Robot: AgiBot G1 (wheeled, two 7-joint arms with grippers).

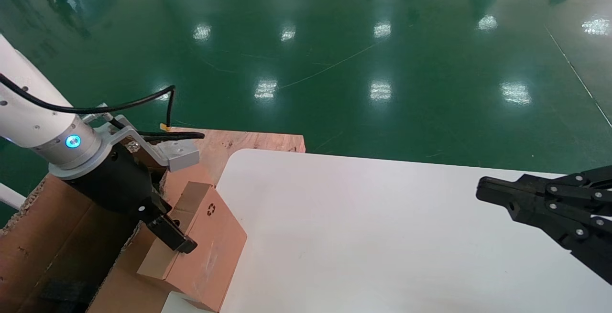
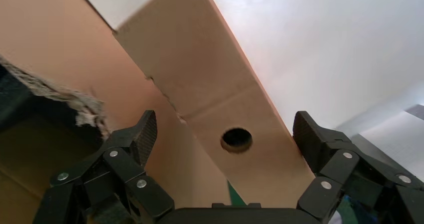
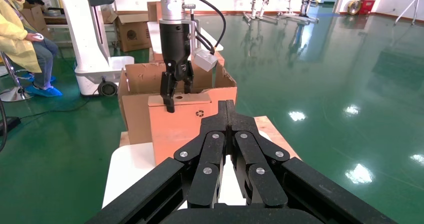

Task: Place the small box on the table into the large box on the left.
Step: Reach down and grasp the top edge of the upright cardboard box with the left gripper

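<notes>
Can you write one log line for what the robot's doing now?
left gripper: open, astride small box | box: tilted by large box | right gripper: shut, parked over table

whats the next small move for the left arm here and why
Probably close the left gripper on the small box: its fingers sit open on either side of the box's top panel, and the box still leans on the table edge beside the large box.

Matt cardboard small box [image 1: 205,236], smooth white table [image 1: 382,236], glossy green floor [image 1: 334,55].
</notes>
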